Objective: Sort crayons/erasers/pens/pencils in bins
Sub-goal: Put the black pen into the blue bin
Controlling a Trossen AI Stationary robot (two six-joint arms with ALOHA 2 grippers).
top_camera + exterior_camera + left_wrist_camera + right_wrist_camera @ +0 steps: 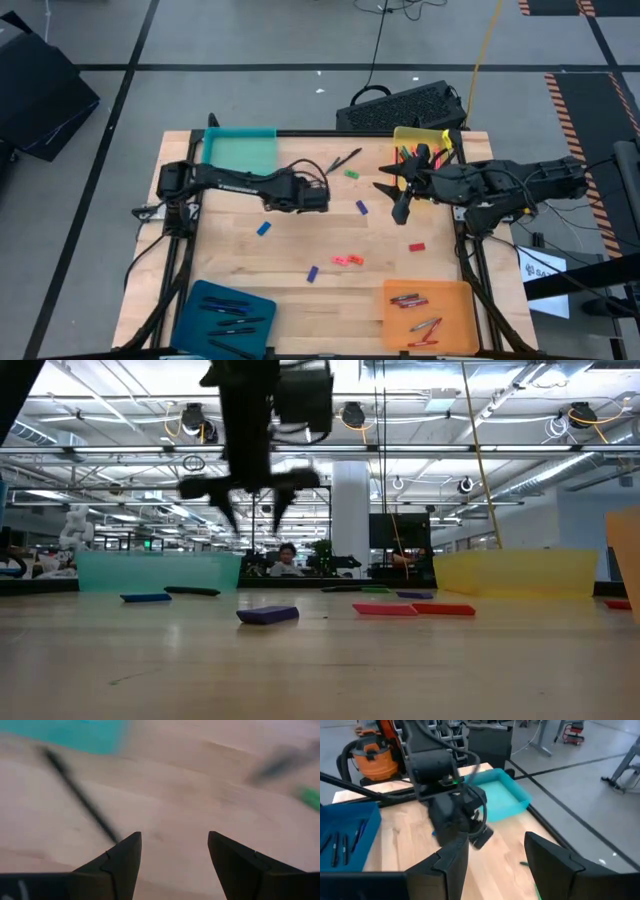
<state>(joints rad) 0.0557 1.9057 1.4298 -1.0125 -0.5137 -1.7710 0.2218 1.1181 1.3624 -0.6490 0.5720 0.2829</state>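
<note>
Pens: two dark pens point(340, 160) lie crossed on the bare wood near the teal bin; several more lie in the dark blue bin point(225, 318) at the desk's near left corner.
Erasers: small blocks lie loose mid-desk, a green one point(352, 174), blue ones point(362, 207) and point(264, 228), a purple-blue one point(312, 273), a pink-red pair point(347, 261) and a red one point(417, 246).
Crayons: short red and dark sticks lie in the orange bin point(432, 312), near right corner.
Pencils: thin bright sticks show in the yellow bin point(420, 160), far right (partly hidden by the right arm).
Teal bin: teal bin point(240, 150) at the far left, nothing visible in it.
Left tool: left tool point(318, 195) hangs over the middle of the desk, just beside the crossed pens; its wrist view shows the fingers point(122, 860) spread apart with nothing between them, a dark pen lying on the wood ahead.
Right tool: right tool point(395, 195) is by the yellow bin's inner edge, fingers point(547, 860) released and empty (seen in its own wrist view).
Desk: light wooden desk point(300, 250) with a dark frame.
</note>
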